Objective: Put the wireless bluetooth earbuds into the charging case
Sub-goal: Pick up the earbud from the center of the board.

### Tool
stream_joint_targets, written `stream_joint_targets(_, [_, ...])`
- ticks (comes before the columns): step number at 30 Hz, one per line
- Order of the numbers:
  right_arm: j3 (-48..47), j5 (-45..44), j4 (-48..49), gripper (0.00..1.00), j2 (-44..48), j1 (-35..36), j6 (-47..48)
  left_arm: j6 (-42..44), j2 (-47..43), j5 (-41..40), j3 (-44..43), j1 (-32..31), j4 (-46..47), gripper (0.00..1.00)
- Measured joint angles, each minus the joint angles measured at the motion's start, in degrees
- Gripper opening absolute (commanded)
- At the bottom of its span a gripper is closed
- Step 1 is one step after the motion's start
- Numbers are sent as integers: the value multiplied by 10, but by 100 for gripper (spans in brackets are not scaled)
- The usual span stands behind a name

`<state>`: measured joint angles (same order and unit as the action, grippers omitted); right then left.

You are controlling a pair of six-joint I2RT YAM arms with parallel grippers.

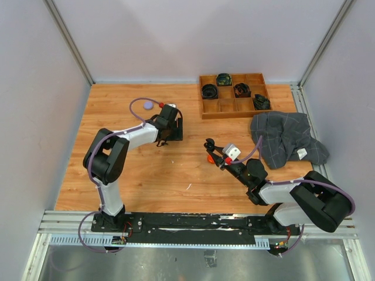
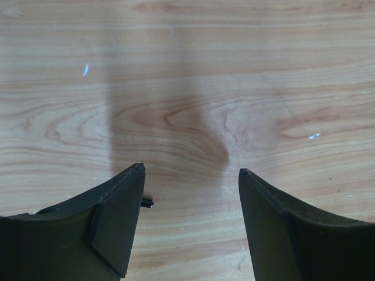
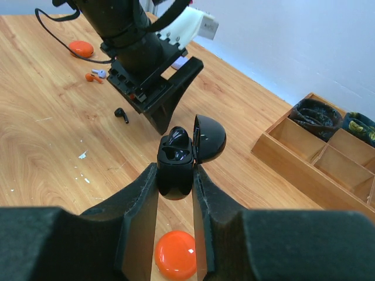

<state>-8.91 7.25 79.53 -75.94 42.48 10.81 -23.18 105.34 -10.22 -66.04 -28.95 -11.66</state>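
Black case (image 3: pixel 175 171), orange case (image 3: pixel 174 255), possibly checked cloth (image 1: pixel 286 139)

table (image 2: pixel 187 70): matt wood | charging case (image 3: pixel 174 172): glossy black plastic | garment (image 1: pixel 287 137): cloth

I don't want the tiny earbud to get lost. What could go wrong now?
The black earbud lies beside a finger of the left gripper, not between its open fingers, so closing there might miss it or flick it away. The right gripper pinches only the lower part of the open black case, so pushing a bud in could tilt it or make it slip.
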Motion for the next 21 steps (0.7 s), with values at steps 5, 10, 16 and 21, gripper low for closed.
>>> stream_joint_targets(5, [0,0,0,1,0,0,0,2,18,13,-2,0,-11,69])
stream_joint_targets(10, [0,0,0,1,0,0,0,2,17,27,0,0,-12,68])
stream_joint_targets(16, [0,0,0,1,0,0,0,0,0,44,19,0,-16,68])
stream_joint_targets(21, [0,0,0,1,0,0,0,0,-16,54,31,0,-39,68])
